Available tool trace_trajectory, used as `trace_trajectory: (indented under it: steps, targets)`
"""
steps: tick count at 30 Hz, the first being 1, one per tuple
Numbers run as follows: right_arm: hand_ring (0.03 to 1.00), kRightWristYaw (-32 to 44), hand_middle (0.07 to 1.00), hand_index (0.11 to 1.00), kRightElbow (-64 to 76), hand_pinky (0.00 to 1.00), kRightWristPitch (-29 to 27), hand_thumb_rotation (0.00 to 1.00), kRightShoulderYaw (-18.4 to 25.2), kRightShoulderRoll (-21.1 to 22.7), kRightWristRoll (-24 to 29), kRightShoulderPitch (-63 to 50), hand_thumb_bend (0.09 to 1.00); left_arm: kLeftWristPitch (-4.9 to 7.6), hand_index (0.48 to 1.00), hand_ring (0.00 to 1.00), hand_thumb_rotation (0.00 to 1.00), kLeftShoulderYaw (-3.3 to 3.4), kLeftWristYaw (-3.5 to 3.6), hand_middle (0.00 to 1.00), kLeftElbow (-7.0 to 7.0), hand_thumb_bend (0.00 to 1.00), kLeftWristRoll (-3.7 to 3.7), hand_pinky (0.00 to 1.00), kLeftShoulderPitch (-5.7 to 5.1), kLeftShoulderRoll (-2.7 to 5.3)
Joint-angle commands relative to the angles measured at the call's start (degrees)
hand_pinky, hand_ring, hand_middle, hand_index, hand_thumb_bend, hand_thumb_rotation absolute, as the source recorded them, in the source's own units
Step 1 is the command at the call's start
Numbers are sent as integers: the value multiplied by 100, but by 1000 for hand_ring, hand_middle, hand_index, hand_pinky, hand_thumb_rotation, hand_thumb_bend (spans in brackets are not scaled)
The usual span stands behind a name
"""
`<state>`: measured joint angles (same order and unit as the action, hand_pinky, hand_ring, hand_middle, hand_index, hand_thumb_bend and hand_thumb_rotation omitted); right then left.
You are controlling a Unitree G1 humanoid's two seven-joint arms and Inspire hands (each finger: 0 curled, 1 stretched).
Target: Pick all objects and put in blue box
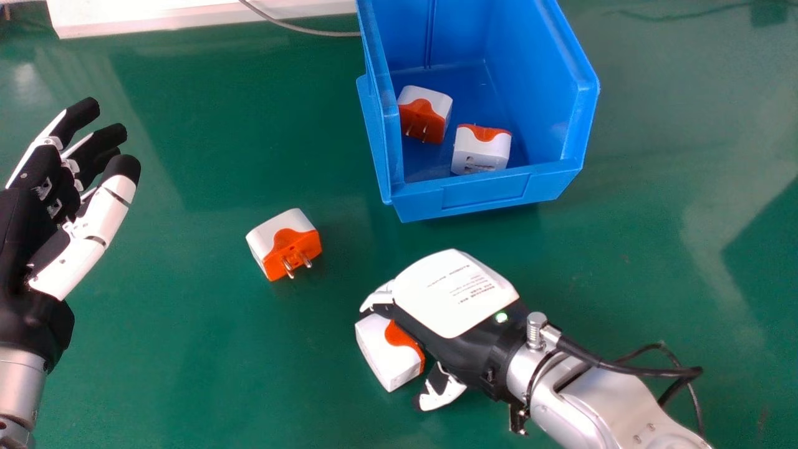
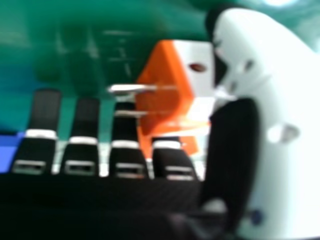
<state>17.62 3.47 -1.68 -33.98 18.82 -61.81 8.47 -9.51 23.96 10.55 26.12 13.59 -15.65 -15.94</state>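
Note:
In the head view my right hand [image 1: 458, 296] is low over the table, back of the hand up, beside a white and orange plug adapter [image 1: 389, 355]. The right hand view has this adapter [image 2: 167, 90] between the relaxed fingers and the thumb [image 2: 285, 115]; no grip on it is visible. A second adapter [image 1: 283, 243] lies on the green table, prongs toward the robot. Inside the blue box [image 1: 486, 190] are two more, one orange side forward [image 1: 424, 115] and one mostly white [image 1: 481, 149]. My left hand [image 1: 37, 237] is open and holds nothing at the left edge.
A white panel [image 1: 187, 15] runs along the back left, with a grey cable [image 1: 293, 26] crossing to the box. A black cable [image 1: 629, 371] loops off the right wrist. Green tabletop [image 1: 206, 349] extends between the hands.

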Motion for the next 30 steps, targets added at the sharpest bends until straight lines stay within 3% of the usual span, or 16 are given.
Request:
trace_trajectory:
  steps: [1,8,14,18,20,30]
  targets:
    - [788,-122,810,748,48,664,43,0,-18,-58,-93,139,397,-16,893,891,400,51,-42,862,201,372,64,832,-24,17]
    - [790,-200,810,748,-33,668,51,0,-25,-88,-104,164,368,-94,893,892,396,47,-55,863,287,365,70,833,-39,21]
    - [785,-304,810,746,-103,667,70,0,-56,-88,-165,163,358,-101,893,892,391,47,-65,863,259,360,82,833,-25,19]
    - [772,-370,801,739,-121,656,88,0,-74,-71,-175,174,359,-163,893,893,389,32,-88,863,368,357,95,834,-46,35]
    - [769,-444,798,737,-161,654,77,0,-71,-64,-167,184,358,-161,893,893,389,40,-82,863,334,357,90,834,-28,34]
    - [718,-1571,741,679,-681,603,-100,0,-248,92,-490,160,398,-206,892,891,392,14,-118,862,409,356,55,834,-15,65]
